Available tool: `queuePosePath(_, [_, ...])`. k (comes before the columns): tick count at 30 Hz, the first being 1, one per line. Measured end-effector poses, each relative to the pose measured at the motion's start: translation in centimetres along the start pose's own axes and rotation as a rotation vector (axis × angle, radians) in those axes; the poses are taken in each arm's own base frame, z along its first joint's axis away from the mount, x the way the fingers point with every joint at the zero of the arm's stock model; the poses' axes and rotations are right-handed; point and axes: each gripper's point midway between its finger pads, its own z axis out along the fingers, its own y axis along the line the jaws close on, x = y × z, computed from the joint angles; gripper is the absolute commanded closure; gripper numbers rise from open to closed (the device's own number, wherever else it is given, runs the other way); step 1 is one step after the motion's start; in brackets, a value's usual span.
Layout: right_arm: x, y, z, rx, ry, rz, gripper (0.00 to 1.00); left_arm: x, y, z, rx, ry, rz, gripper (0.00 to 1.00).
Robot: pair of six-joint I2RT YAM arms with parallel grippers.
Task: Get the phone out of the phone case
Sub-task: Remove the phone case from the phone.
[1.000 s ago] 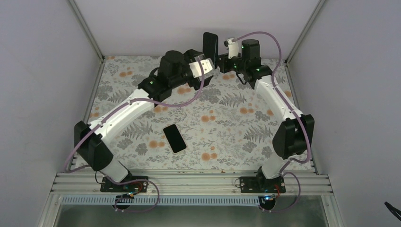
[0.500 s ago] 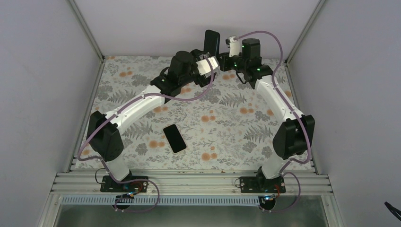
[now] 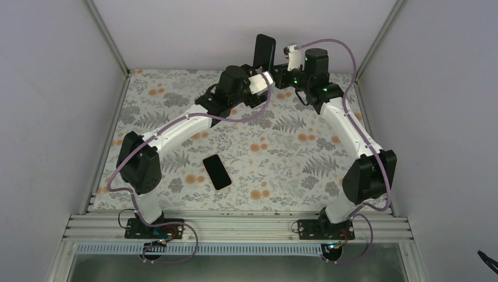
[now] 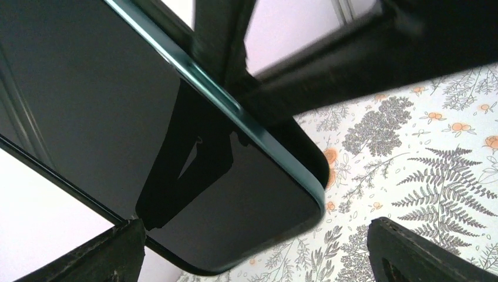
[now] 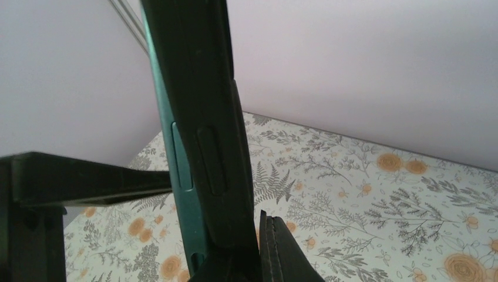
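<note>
The phone in its case (image 3: 264,51) stands upright in the air at the back of the table. In the right wrist view the teal phone edge (image 5: 179,176) sits beside the black case (image 5: 217,153). My right gripper (image 3: 273,69) is shut on its lower end, with one finger (image 5: 288,252) pressed against the case. My left gripper (image 3: 262,71) is open just left of it. In the left wrist view the dark screen (image 4: 176,117) fills the left part of the frame and its lower corner hangs between my two spread fingers (image 4: 111,252).
A second dark phone-shaped slab (image 3: 216,171) lies flat on the floral table mat (image 3: 293,153) near the middle front. Grey walls and metal frame posts (image 3: 108,41) close in the back and sides.
My left arm has stretched to the right and back, bringing its open gripper up to the held phone. The right gripper has lifted the phone slightly.
</note>
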Motion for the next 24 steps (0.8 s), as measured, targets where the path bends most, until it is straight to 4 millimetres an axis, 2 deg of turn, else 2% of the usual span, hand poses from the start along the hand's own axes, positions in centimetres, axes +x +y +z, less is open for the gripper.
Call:
queuePosePath(8, [0.8,-0.1,0.2,-0.005,0.018,0.008,0.97,-0.9,0.5,-0.3,-0.006,-0.02,-0.013,0.09])
queuePosePath(16, [0.8,0.0,0.2,-0.01,0.017,0.007,0.97,-1.5,1.0,-0.5,-0.021,-0.034,-0.029,0.11])
queuePosePath(24, [0.4,0.1,0.2,-0.017,0.002,-0.001,0.97,-3.2,2.6,-1.0,-0.065,-0.06,-0.043,0.14])
